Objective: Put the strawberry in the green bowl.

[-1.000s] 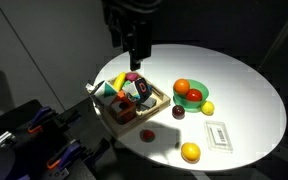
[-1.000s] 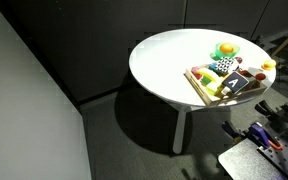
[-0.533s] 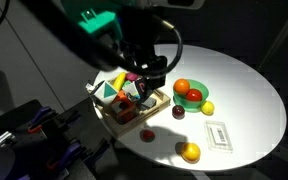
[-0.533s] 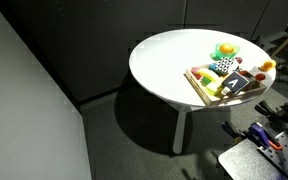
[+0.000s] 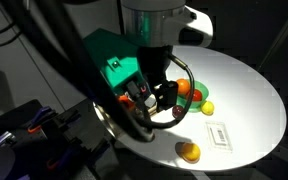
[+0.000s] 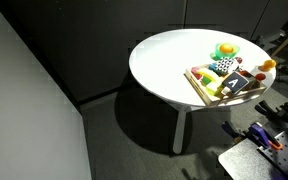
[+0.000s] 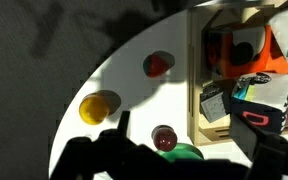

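Approach is the step in hand, as I judge it. The strawberry (image 7: pixel 158 65) lies on the white table (image 7: pixel 134 90), near the edge of the wooden tray (image 7: pixel 196 80) but not touching it, and nothing has hold of it. The gripper (image 5: pixel 160 98) hangs well above the table, close to the green bowl (image 7: pixel 184 153). In the wrist view its fingers are only dark shapes along the bottom, so I cannot tell how wide they stand, only that the strawberry is not between them. For the next move I should bring the gripper across until the strawberry sits in the middle of the wrist view, make sure the jaws are wide, and only then go down. I must not mistake the darker maroon fruit (image 7: pixel 165 138), which lies just beside the bowl, for my target, and I must keep the fingers off the tray edge. The yellow fruit (image 7: pixel 97 106) is well apart and should not disturb me. Compared with half a second ago, the arm is much lower and nearer to the bowl, and in an exterior view it now hides the tray that was visible before. The fruits that I can see have not moved.
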`<action>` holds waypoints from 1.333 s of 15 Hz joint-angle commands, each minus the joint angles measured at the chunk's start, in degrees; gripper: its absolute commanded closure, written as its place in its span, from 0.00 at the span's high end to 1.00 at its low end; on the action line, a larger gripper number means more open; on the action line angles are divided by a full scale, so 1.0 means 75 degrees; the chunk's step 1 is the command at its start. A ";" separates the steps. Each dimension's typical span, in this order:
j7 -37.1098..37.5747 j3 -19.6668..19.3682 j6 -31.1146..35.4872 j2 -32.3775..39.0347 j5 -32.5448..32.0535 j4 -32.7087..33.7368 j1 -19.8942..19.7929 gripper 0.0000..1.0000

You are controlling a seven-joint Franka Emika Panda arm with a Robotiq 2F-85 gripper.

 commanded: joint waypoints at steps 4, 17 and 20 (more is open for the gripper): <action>-0.0555 0.0079 0.0452 0.0514 0.0392 0.0039 -0.0228 1.00; -0.0197 0.0199 0.0470 0.0831 0.0187 0.0120 -0.0225 1.00; -0.0186 0.0252 0.0603 0.1143 0.0174 0.0196 -0.0240 1.00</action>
